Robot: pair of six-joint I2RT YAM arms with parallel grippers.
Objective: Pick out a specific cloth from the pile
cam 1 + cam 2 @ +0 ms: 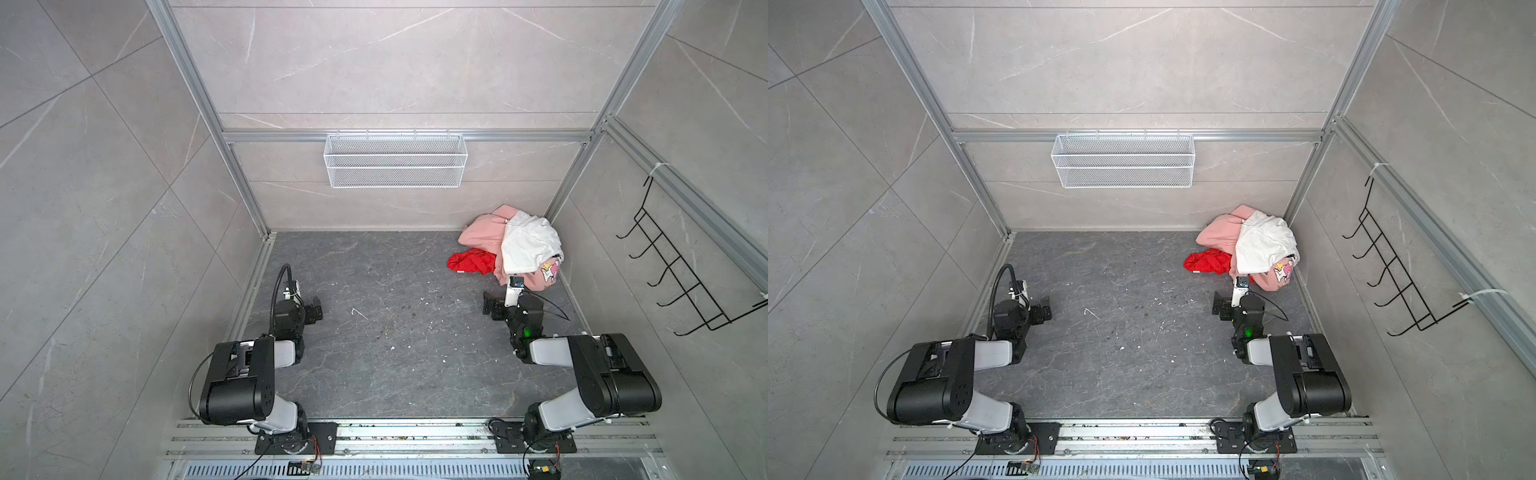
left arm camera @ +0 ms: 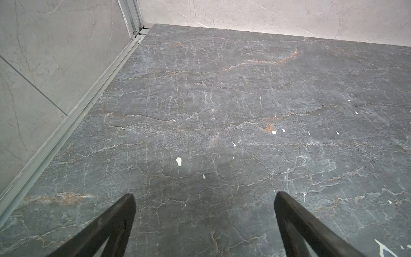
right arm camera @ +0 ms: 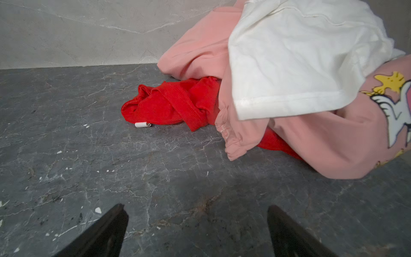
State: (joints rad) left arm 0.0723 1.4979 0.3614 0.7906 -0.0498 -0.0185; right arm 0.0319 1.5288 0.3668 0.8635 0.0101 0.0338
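Two arms at the near edge, one pile (image 1: 513, 249) of three garments on the dark desk (image 1: 395, 353). Over at the left pincer (image 2: 203, 195): jaws spread wide, nothing between them, only bare desk below. At the right pincer (image 3: 198, 208): jaws spread wide too, empty, stopped short of the pile and clear of all fabric.

In both top views, pile tucked into the far right corner, up against the walls. One white garment (image 3: 300, 55) draped on top. One pale pink garment (image 3: 200, 51) with a cartoon print beneath it. One red cloth (image 3: 169, 104) lowest of the three, spilling out from the pile's left side onto the desk, partly pinned under the pink, with one small white tag (image 3: 142, 124) at its edge.

On the back wall, one white wire basket (image 1: 395, 160). On the right wall, one black hook rack (image 1: 673, 270), five hooks counted.
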